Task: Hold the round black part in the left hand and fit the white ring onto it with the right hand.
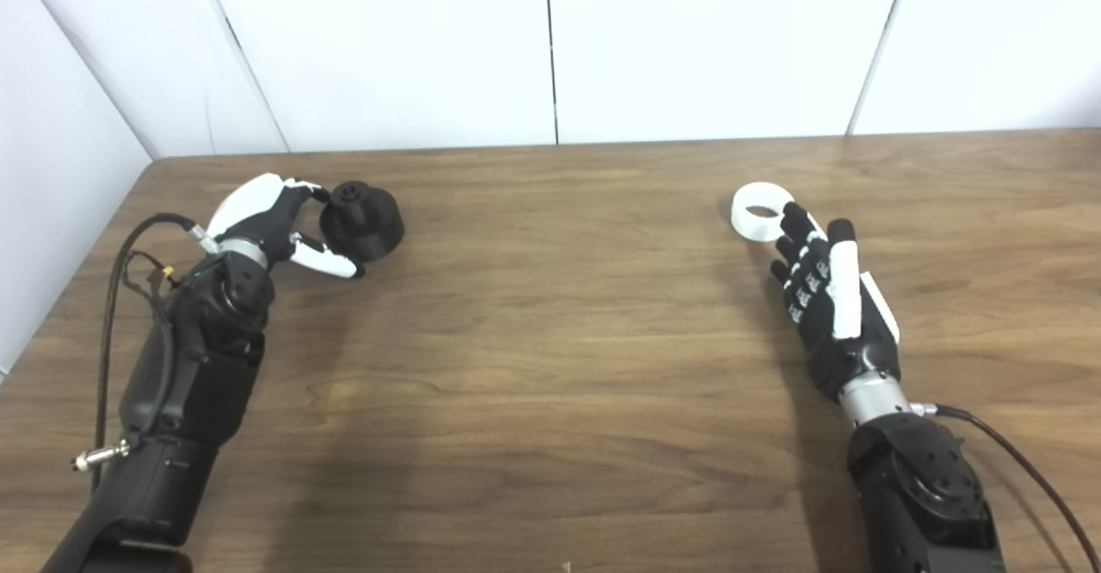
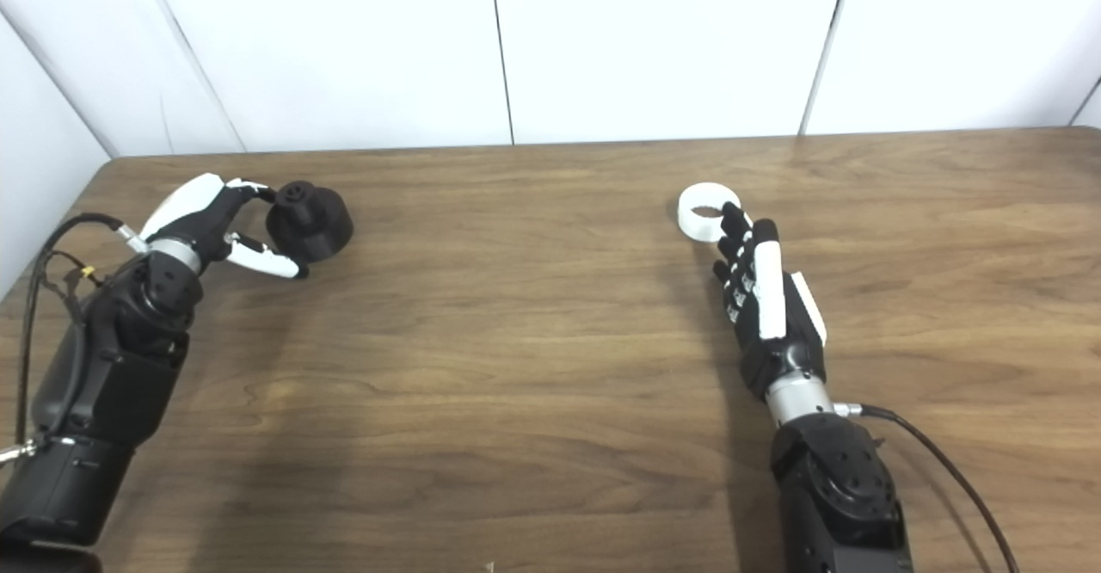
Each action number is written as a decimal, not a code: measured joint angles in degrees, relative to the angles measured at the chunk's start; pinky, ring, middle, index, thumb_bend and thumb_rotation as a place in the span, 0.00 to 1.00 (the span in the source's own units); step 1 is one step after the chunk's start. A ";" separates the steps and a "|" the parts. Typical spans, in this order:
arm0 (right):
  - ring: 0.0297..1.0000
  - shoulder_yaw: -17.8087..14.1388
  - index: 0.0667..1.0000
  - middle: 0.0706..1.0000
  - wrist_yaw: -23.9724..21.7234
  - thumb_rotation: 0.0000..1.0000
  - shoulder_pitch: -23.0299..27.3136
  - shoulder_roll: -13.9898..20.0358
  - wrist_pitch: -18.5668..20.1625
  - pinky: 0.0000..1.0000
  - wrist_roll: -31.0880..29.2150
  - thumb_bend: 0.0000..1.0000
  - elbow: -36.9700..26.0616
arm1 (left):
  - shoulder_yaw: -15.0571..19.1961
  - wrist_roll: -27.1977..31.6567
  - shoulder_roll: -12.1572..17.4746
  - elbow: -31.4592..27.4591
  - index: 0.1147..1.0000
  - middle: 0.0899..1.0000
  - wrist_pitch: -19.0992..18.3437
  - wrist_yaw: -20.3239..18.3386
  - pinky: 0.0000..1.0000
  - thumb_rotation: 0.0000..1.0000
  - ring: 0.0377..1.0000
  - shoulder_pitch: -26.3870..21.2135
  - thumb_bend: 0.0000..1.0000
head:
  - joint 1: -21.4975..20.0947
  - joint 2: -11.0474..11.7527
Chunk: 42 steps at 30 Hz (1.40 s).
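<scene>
The round black part (image 1: pixel 363 219) rests on the wooden table (image 1: pixel 550 341) at the far left, a small knob on its top. My left hand (image 1: pixel 275 227) is right beside it, open, its fingers spread around the part's left side and touching or nearly touching it. The white ring (image 1: pixel 759 211) lies flat on the table at the right. My right hand (image 1: pixel 821 289) is open just in front of the ring, fingers stretched out, with the fingertips (image 1: pixel 796 218) at the ring's near edge.
White wall panels (image 1: pixel 550 40) stand behind the table's far edge and along its left side. Cables (image 1: pixel 116 272) trail from the left forearm, and another cable (image 1: pixel 1024 470) runs from the right wrist.
</scene>
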<state>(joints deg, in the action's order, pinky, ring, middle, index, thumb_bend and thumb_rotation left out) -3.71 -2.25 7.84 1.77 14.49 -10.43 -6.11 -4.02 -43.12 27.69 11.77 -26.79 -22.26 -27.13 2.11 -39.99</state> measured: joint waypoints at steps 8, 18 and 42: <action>1.00 0.00 0.95 0.98 0.00 1.00 -0.06 0.00 0.12 1.00 -0.13 0.71 0.00 | -2.04 -0.18 0.09 0.00 0.82 1.00 0.00 0.01 1.00 0.22 1.00 -0.76 0.97 | -0.35 0.17; 1.00 0.05 0.96 0.99 0.00 1.00 -0.63 0.08 0.27 1.00 -0.11 0.71 -0.40 | -3.29 -1.08 0.10 -0.15 0.81 1.00 0.00 0.22 1.00 0.22 1.00 -1.07 0.99 | -0.44 0.26; 1.00 0.43 0.96 0.98 0.00 1.00 -0.79 0.21 0.52 1.00 0.23 0.72 -1.43 | -8.43 -2.23 1.63 -0.03 0.79 0.98 0.26 3.02 1.00 0.27 1.00 -1.55 1.00 | -0.79 0.00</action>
<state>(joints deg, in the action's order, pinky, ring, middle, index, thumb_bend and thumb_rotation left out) -3.29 -2.26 7.06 1.98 15.01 -10.20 -7.54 -12.45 -45.36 29.32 11.74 -26.53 -19.24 -28.69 1.32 -39.99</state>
